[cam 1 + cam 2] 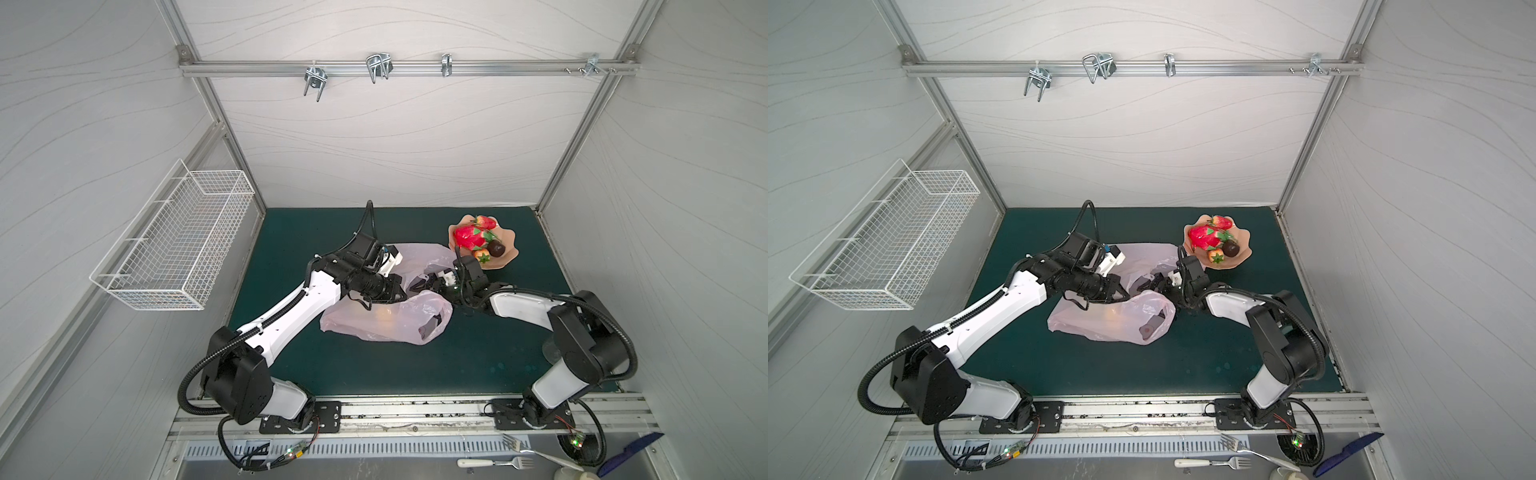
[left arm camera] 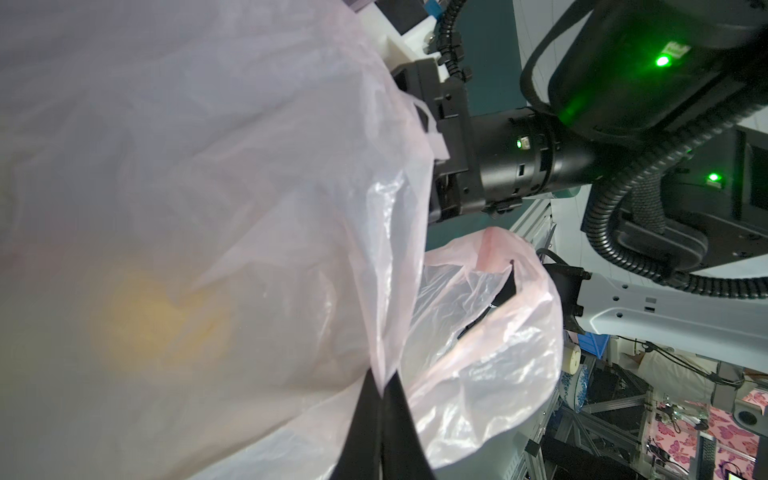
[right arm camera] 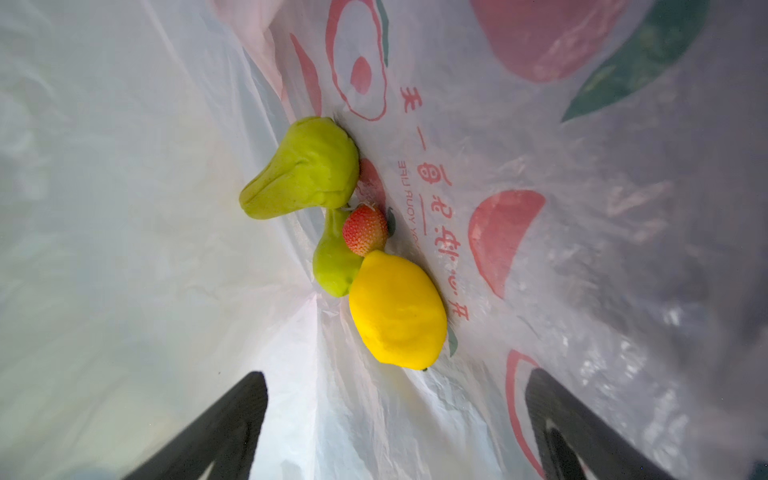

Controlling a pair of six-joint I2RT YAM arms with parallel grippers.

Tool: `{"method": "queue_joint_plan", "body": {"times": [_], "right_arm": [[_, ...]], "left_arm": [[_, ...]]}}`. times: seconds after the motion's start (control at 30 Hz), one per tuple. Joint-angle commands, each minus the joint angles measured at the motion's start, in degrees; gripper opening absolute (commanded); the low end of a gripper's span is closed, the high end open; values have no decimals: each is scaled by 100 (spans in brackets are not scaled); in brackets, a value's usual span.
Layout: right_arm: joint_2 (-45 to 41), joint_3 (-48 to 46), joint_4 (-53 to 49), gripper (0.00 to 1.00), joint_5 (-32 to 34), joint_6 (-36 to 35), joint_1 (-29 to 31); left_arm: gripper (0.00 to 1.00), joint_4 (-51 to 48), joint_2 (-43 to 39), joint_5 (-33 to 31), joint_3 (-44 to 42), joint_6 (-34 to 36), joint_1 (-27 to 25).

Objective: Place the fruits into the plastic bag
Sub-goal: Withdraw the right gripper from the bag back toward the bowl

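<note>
The pale pink plastic bag [image 1: 386, 322] [image 1: 1113, 322] lies mid-mat, its mouth toward the plate. My left gripper [image 1: 401, 296] [image 2: 384, 386] is shut on the bag's rim and holds it up. Inside the mouth, my right gripper [image 1: 419, 284] [image 3: 397, 376] stands open with nothing between its fingers. In the right wrist view a yellow lemon [image 3: 397, 309], a strawberry [image 3: 365, 230] and two green pears [image 3: 305, 170] lie deep in the bag. On the peach plate [image 1: 509, 249] sit a dragon fruit [image 1: 469, 237], strawberries [image 1: 486, 222] and a dark round fruit [image 1: 496, 249].
A white wire basket [image 1: 174, 241] hangs on the left wall. Metal hooks [image 1: 378, 66] hang from the back rail. Forks [image 1: 498, 462] and a blue tool [image 1: 631, 453] lie on the front ledge below the mat.
</note>
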Motion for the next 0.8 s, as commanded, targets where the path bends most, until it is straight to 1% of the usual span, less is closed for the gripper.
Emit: {"method": "queue_joint_plan", "body": {"times": [0.0,0.2,0.37,0.6,0.77], "right_arm": [[-445,-81,-505,99,116,-230,-158],[-1113,-203,-1260,99,169,-586,-518],[-1617,-388,-1676,99,117,-764,-890],[-2286,-481,-2460,99,2,-1207,-1549],[-2508,-460,-2893,99,-137,-1534,-2071]], "left_arm": [[0,164,-80,-9,2,98,-17],[0,219,-75,1,-26,95,-16],[0,265,-57,40,-68,84,-19],[0,288,-48,50,-103,88,-14],[0,291,-31,58,-95,80,-22]]}}
